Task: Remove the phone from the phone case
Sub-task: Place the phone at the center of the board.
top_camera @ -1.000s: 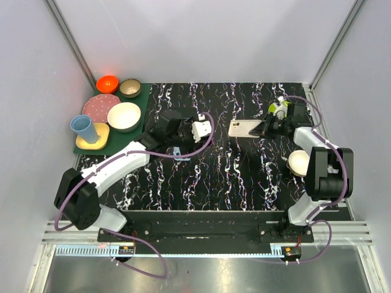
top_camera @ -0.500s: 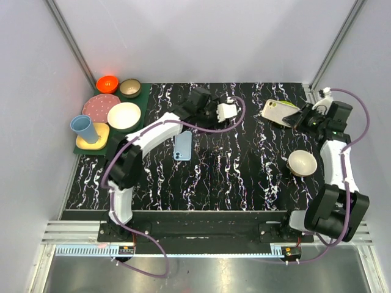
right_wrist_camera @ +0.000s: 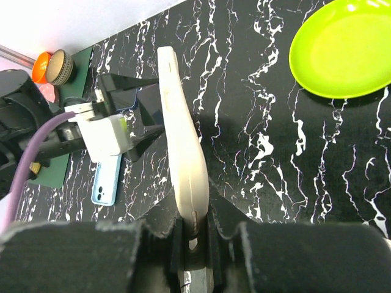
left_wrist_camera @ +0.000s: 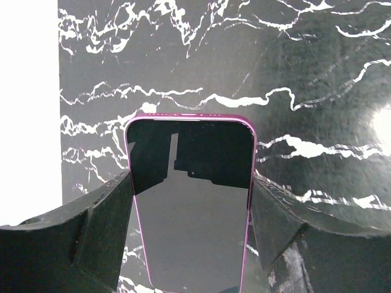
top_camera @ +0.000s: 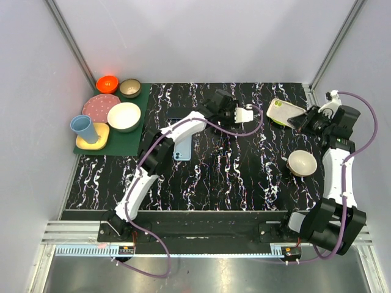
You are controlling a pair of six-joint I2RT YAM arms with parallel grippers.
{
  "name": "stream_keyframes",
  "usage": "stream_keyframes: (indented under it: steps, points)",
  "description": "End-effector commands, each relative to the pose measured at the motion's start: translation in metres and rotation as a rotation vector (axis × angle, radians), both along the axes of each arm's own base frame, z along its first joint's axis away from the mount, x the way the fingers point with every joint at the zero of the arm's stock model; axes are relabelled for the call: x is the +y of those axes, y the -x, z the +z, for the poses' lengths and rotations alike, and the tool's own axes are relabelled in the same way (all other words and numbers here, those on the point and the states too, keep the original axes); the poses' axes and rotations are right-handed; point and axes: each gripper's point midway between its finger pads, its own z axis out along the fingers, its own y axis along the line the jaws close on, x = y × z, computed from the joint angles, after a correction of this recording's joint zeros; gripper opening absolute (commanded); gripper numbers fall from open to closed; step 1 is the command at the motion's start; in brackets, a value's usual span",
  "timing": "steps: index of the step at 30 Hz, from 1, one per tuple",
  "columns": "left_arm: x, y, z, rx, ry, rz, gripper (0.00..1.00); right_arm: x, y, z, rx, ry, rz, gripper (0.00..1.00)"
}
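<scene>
Phone (left_wrist_camera: pixel 190 238) and phone case (right_wrist_camera: pixel 182 140) held apart, both beyond the bowl (top_camera: pixel 302 162).
Left gripper (left_wrist_camera: pixel 190 183) clamps the magenta-rimmed phone by its sides, screen dark, lower end cut off; right gripper (right_wrist_camera: pixel 194 233) pinches the cream phone case's end, seen edge-on; any writing is too small to read.

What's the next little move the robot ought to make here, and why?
Probably lower the left gripper and lay the phone on the table. The phone is clamped in that gripper, already free of the case, which the right gripper pinches by one end, apart from it. Only setting things down seems left.
</scene>
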Motion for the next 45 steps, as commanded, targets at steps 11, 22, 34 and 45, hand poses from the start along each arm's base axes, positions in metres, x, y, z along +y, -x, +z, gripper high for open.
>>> stream_keyframes:
  steps: [11, 22, 34, 45]
  points:
    - [-0.037, -0.074, 0.007, -0.403, 0.017, 0.077, 0.0, 0.01, 0.01, 0.018, -0.092, -0.034, 0.042, 0.0]
    - [-0.035, -0.083, -0.002, -0.448, 0.02, 0.114, 0.53, 0.013, 0.014, 0.026, -0.12, -0.054, 0.055, 0.0]
    - [-0.029, -0.075, -0.003, -0.435, 0.02, 0.114, 0.99, 0.015, 0.016, 0.029, -0.128, -0.068, 0.067, 0.0]
    - [-0.007, -0.067, 0.005, -0.411, -0.042, 0.135, 0.99, 0.015, 0.016, 0.028, -0.12, -0.083, 0.075, 0.0]
